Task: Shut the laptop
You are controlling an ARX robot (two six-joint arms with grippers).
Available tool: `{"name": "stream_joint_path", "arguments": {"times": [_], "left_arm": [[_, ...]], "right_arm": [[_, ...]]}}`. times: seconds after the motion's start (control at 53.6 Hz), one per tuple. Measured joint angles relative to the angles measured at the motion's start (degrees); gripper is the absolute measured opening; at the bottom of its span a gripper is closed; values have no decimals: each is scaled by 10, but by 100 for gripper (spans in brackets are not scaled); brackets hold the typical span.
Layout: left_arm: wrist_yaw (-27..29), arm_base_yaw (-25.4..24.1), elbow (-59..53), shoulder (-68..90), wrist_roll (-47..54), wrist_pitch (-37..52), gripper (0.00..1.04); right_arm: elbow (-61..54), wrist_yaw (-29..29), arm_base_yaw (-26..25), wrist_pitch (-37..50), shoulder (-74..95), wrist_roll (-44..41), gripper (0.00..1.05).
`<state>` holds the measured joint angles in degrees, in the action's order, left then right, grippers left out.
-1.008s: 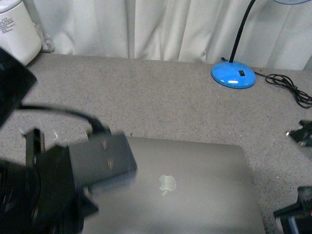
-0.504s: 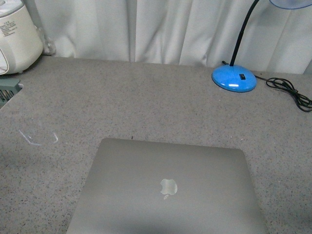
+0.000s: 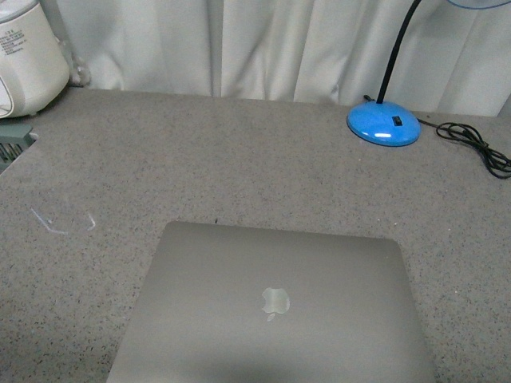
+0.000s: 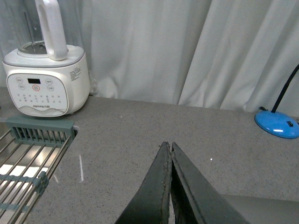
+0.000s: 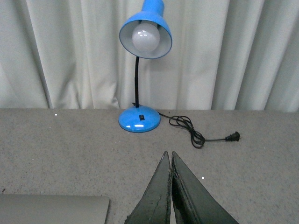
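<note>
The grey-silver laptop (image 3: 275,307) lies closed and flat on the speckled countertop at the near centre of the front view, its lid up with the apple logo showing. A corner of it shows in the left wrist view (image 4: 261,209) and in the right wrist view (image 5: 51,208). Neither arm is in the front view. My left gripper (image 4: 169,145) is shut and empty, above the counter beside the laptop. My right gripper (image 5: 169,154) is shut and empty, above the counter on the laptop's other side.
A blue desk lamp (image 3: 383,128) stands at the back right, its black cord (image 3: 475,148) and plug (image 5: 232,136) trailing on the counter. A white blender base (image 4: 46,81) stands at the back left beside a metal dish rack (image 4: 28,158). White curtains hang behind.
One second ago my left arm hung over the laptop's left part and my right gripper showed at the right edge. Both have drawn back out of the front view. The laptop stays closed.
</note>
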<state>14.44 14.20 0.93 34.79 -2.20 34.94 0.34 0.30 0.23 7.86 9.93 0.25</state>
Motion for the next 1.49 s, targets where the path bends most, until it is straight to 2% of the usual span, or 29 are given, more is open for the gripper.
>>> {"name": "stream_joint_path", "arguments": {"times": [0.075, 0.355, 0.411, 0.485, 1.027, 1.102, 1.232, 1.494], "left_arm": [[-31, -26, 0, -37, 9, -44, 4], [-85, -77, 0, -126, 17, -128, 4], [-133, -113, 0, -146, 18, -148, 4], [-136, -136, 0, -164, 18, -163, 4], [-144, -141, 0, -247, 19, -246, 4], [-145, -141, 0, -322, 19, -339, 4], [-144, -141, 0, -345, 19, -348, 4], [-144, -141, 0, -345, 19, -348, 4]], "right_arm": [[-1, -3, -2, -71, -76, 0, 1], [-1, -4, -2, -79, -95, 0, 1], [-1, -4, -2, -79, -96, -1, 1], [-1, -4, -2, -79, -97, -1, 1], [-1, -4, -2, -79, -97, -1, 1], [-1, -4, -2, -79, -97, 0, 1], [-1, -4, -2, -79, -97, 0, 1], [-1, -4, -2, -79, -97, -2, 42]]}}
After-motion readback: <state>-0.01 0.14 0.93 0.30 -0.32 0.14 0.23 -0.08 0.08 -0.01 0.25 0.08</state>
